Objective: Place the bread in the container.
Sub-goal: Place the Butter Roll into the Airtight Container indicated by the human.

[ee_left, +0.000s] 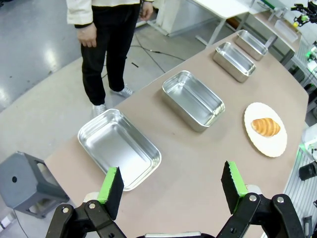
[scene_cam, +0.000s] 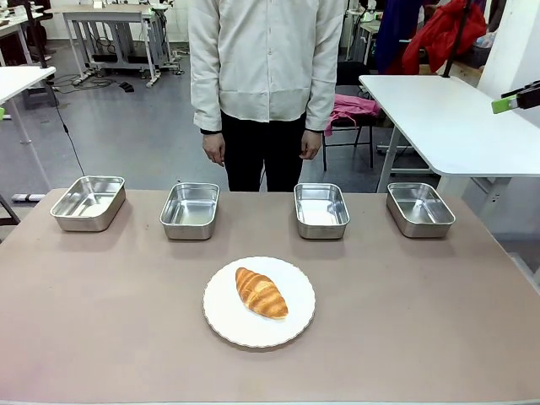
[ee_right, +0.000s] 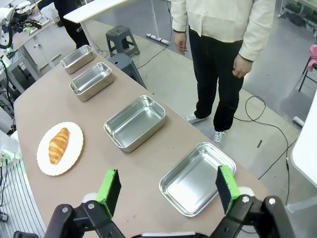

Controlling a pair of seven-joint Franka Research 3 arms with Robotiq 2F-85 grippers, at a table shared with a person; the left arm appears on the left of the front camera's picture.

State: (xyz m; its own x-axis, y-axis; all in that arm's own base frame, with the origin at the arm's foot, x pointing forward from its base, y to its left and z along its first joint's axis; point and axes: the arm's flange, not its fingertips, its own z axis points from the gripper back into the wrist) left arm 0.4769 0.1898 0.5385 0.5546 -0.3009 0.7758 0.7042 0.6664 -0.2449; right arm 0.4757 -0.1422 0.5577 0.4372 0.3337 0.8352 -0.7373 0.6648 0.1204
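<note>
I am holding my left jaws wide open and empty over the bench (ee_left: 198, 163). The bread (ee_left: 266, 127) is lying on its plate (ee_left: 271, 147), well ahead and to their right. My right jaws are also gaping empty, with the bread ahead-left. I am judging a straight descent best, closing gently across its middle.

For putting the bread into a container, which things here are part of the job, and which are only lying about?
Of the job: croissant; left tray, second tray, third tray, right tray (all alike, I cannot tell which is meant); left tool and right tool, both open.
Lying about: white plate under the croissant; grey stool; side table.
</note>
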